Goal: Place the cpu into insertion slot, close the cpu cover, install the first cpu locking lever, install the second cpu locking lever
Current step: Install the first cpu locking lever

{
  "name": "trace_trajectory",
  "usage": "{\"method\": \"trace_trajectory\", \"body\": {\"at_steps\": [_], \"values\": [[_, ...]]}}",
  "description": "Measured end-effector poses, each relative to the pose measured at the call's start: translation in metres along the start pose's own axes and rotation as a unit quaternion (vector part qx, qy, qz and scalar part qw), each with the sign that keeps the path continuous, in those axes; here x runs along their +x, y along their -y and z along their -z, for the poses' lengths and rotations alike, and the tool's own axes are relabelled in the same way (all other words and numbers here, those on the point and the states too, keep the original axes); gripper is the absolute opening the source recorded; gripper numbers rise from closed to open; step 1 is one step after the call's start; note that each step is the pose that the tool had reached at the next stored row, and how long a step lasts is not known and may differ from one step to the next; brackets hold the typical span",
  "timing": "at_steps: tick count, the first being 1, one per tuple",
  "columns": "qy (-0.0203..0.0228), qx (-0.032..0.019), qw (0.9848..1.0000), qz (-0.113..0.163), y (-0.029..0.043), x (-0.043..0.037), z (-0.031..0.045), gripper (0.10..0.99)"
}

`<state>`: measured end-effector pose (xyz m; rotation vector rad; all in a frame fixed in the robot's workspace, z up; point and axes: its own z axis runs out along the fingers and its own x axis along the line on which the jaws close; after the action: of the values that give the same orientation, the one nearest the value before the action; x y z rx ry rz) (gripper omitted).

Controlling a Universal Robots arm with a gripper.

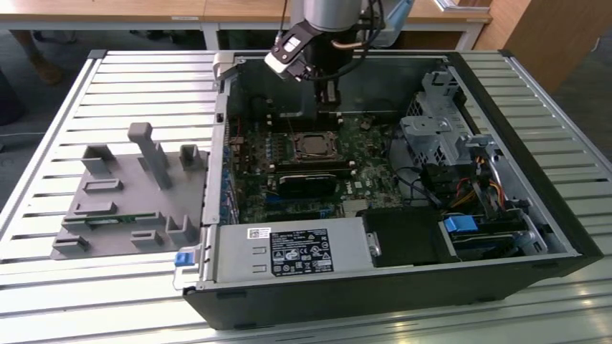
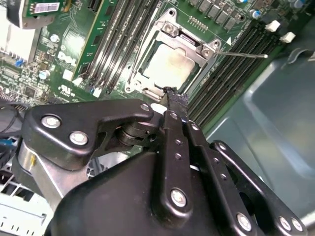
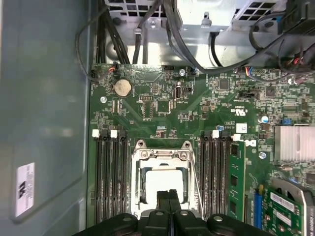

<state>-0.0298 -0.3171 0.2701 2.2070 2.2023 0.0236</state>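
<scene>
Gripper [image 3: 169, 196]: fingers pressed together, nothing held, tips poised over one edge of the cover [image 3: 162, 164]. Cpu [image 2: 170, 66] lies flat in the slot [image 2: 141, 73], its silver face showing through the cover's window. The cover looks to be down over it. One lever [image 2: 246, 54] juts free from the socket, out across the memory slots [image 2: 231, 66]; judged not latched. Second lever's state: cannot tell. Progress: placement done, cover apparently closed, lever work left.
</scene>
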Motion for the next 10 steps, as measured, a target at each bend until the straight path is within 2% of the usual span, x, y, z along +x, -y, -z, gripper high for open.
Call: {"method": "trace_trajectory", "body": {"at_steps": [2, 5, 10], "values": [[0.0000, 0.0000, 1.0000, 0.001, -0.0001, 0.0000, 0.0033, 0.106], [-0.0003, -0.0001, 1.0000, 0.006, -0.0001, 0.0000, 0.0042, 0.106], [-0.0013, -0.0003, 0.9990, 0.045, -0.0001, 0.0000, 0.0043, 0.106]]}}
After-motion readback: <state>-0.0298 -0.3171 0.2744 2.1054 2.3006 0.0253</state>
